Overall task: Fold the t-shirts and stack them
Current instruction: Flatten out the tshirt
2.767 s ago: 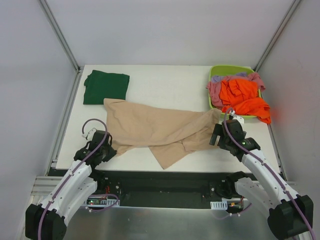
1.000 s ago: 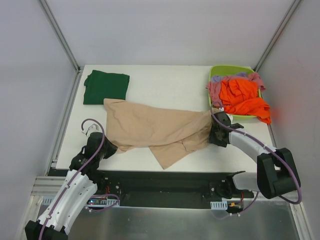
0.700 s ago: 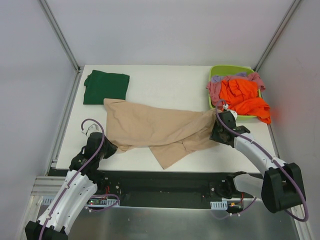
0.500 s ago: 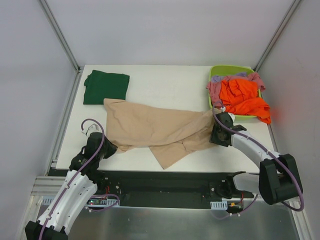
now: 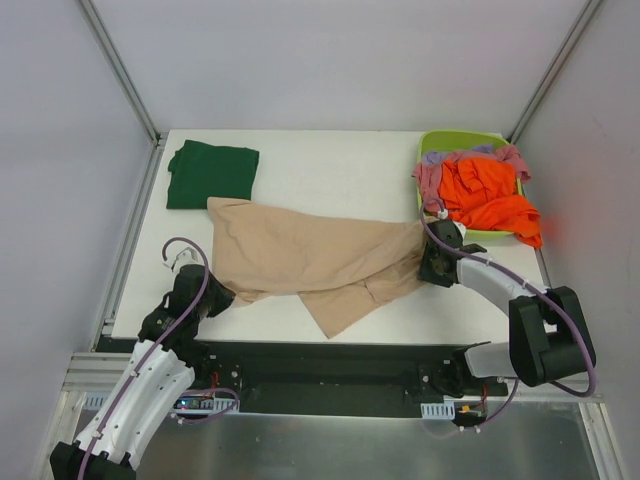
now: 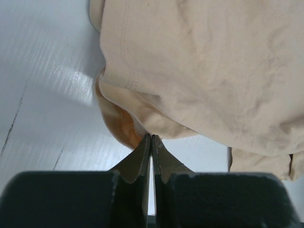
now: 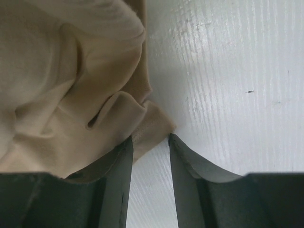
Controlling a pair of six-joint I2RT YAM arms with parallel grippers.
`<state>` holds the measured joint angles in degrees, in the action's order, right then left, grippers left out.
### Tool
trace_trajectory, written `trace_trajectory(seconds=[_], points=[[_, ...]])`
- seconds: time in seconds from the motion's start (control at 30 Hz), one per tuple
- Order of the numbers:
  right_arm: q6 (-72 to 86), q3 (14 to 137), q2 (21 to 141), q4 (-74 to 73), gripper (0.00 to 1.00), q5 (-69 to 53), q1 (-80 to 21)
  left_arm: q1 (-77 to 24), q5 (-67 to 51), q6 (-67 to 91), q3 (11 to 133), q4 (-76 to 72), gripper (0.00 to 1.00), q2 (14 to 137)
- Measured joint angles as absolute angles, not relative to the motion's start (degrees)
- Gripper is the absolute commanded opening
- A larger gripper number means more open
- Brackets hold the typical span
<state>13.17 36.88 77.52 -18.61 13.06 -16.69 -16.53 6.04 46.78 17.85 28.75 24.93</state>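
A beige t-shirt (image 5: 320,260) lies crumpled across the middle of the table. My left gripper (image 5: 212,298) is at its near-left corner, and in the left wrist view its jaws (image 6: 151,137) are shut on a raised fold of the shirt's hem (image 6: 128,118). My right gripper (image 5: 432,268) is at the shirt's right end. In the right wrist view it stands open (image 7: 150,137), low over the table, with a corner of beige cloth (image 7: 152,123) between its fingertips. A folded dark green t-shirt (image 5: 212,175) lies at the far left.
A lime-green basket (image 5: 450,137) at the far right holds an orange t-shirt (image 5: 485,195), a pink one (image 5: 428,180) and a lilac one (image 5: 440,157); the orange one hangs over the rim. Bare white table (image 5: 330,170) lies beyond the beige shirt.
My right gripper has shifted slightly around the shirt's right end and come down onto its corner, its jaws narrowing. The left gripper has shut and risen slightly; the shirts have hardly moved.
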Motion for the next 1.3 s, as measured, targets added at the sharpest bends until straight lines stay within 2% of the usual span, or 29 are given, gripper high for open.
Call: trace_trajectory(seconds=[0.2,0.5,0.73,0.83,0.97,1.3], points=[[13.82,36.88,77.78,-17.32,0.01,12.62,-16.73,-16.53,6.02,46.78,17.85,28.73,0.0,24.86],[12.34,34.63,74.41,-15.64,0.0,12.01,-16.73,-16.53,5.93,46.78,17.87,28.73,0.0,21.54],[10.13,35.11,48.29,-21.85,0.0,10.66,-16.71,-16.53,5.69,46.81,23.0,29.45,0.0,18.85],[8.54,42.5,39.81,-25.65,0.0,11.29,-16.71,-16.53,6.66,46.61,28.14,29.43,0.0,17.39],[5.98,55.13,35.4,-29.85,0.0,13.5,-16.69,-16.53,8.32,45.69,35.88,29.43,0.0,15.16],[-0.43,92.92,41.52,-39.44,0.01,15.79,-16.69,-16.56,14.83,41.04,65.04,29.32,0.0,12.97]])
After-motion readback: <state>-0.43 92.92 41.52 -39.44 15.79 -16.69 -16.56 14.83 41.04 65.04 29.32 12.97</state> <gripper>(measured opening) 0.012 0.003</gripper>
